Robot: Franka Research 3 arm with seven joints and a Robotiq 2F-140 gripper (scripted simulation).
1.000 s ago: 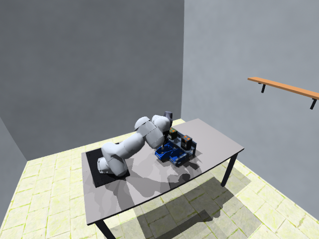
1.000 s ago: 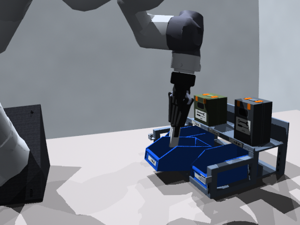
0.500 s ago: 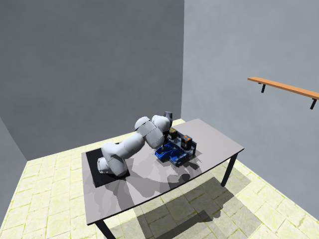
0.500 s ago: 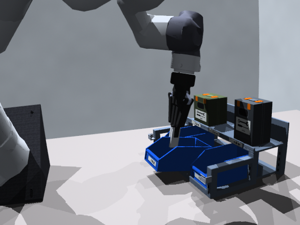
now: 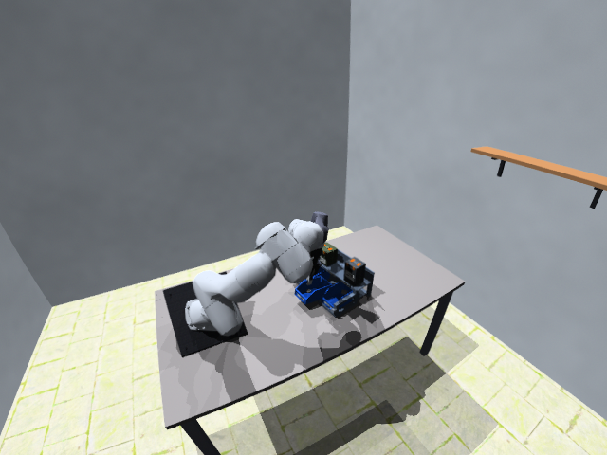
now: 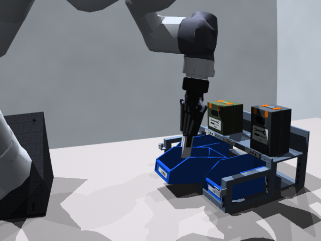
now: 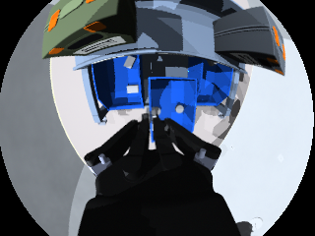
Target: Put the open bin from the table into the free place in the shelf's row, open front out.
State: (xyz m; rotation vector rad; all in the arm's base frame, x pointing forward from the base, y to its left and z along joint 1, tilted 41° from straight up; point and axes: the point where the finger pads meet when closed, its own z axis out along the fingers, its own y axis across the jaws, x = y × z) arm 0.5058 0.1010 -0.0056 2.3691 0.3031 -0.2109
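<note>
The blue open bin point(image 6: 185, 165) juts out of the low grey shelf point(image 6: 259, 165), its labelled open front toward the table and above the table top, with a shadow under it. Its rear end is still in front of the shelf's upper board. My gripper point(image 6: 186, 152) points down into it with its fingers shut on a thin blue wall of the bin, which also shows in the wrist view point(image 7: 157, 121). Small grey parts point(image 7: 132, 88) lie in the bins. A second blue bin point(image 6: 233, 174) stands to the right behind the front lip. A third point(image 6: 207, 140) stands to the far side.
A green case point(image 6: 224, 118) and a black case point(image 6: 269, 129) stand on the shelf's upper board, close to my wrist. The arm's black base plate point(image 5: 200, 318) is at the table's left. An orange wall shelf point(image 5: 539, 166) hangs far to the right.
</note>
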